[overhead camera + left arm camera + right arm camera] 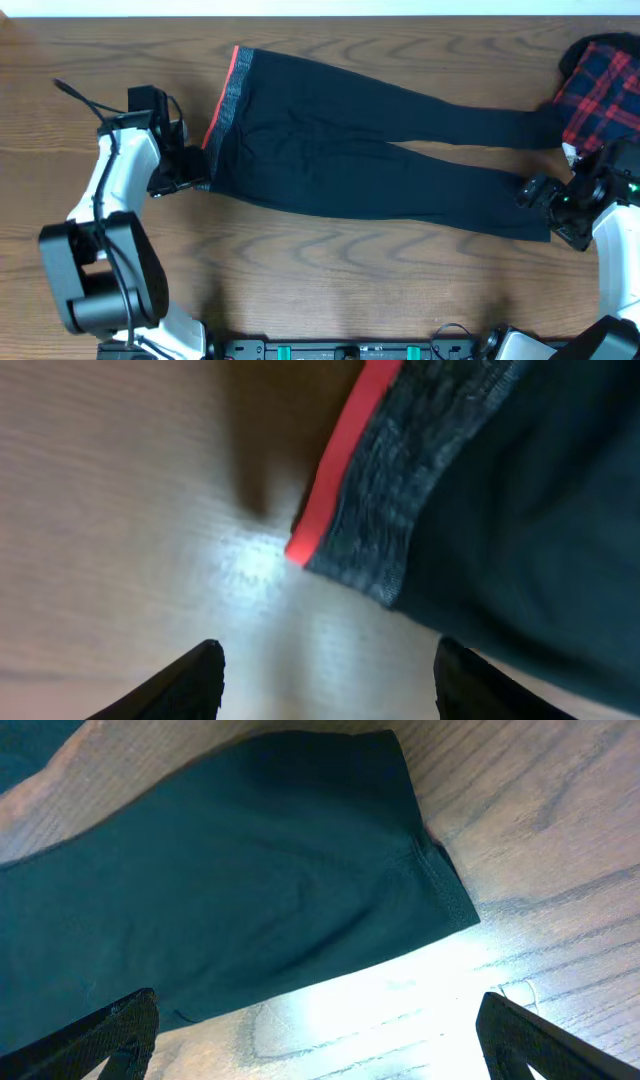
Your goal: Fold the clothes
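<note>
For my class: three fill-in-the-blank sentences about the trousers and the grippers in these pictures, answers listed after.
The long black soft-fabric trousers lie flat on the wooden ____.
The left gripper sits beside their grey-flecked, red-edged ____.
The right gripper, at a trouser leg's hem, has its jaws ____.
Answers: table; waistband; open.

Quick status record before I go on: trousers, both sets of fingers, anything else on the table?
trousers: spread flat on table, waistband left, legs running right
left fingers: open, empty, by waistband's near corner
right fingers: open, empty, by near leg's cuff
other: plaid garment far right, at far leg's end
fold: not begun
</note>
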`<state>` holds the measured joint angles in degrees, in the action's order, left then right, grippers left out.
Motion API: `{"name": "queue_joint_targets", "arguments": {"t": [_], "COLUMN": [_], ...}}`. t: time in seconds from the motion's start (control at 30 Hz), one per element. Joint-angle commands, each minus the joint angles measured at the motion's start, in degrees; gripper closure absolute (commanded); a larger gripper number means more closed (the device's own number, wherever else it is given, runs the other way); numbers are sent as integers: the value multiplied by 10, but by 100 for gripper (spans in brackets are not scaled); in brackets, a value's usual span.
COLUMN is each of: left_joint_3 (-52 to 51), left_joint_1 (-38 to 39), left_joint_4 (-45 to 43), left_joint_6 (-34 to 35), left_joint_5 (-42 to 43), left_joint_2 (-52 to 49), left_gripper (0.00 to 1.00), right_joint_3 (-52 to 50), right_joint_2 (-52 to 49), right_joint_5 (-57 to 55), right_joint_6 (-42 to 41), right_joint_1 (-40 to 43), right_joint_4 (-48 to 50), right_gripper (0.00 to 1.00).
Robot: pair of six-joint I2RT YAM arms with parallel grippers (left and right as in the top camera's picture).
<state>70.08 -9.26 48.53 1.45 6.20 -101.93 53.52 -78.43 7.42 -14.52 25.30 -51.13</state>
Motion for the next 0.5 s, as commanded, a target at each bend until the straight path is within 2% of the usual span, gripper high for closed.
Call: {"name": "queue_joint_targets", "arguments": {"t": [0.0,0.33,0.47], "left_joint_3": [2,2,2], "left_joint_1": [-1,-28,-40], "left_joint_4": [-16,-70,-86], "left_joint_6": [-17,-70,-96], "left_joint_5": [11,44,97], "left_joint_2": [-19,-65,-70], "left_gripper": [32,33,34], "right_joint_3": [-5,-5,-5], "right_joint_2": [12,12,12], "right_joint_5": [-8,-8,-8], "right_joint_6": [-9,-9,-9], "right_joint_1": [5,5,5], "right_joint_4": [9,10,10], "right_gripper": [1,1,1]}}
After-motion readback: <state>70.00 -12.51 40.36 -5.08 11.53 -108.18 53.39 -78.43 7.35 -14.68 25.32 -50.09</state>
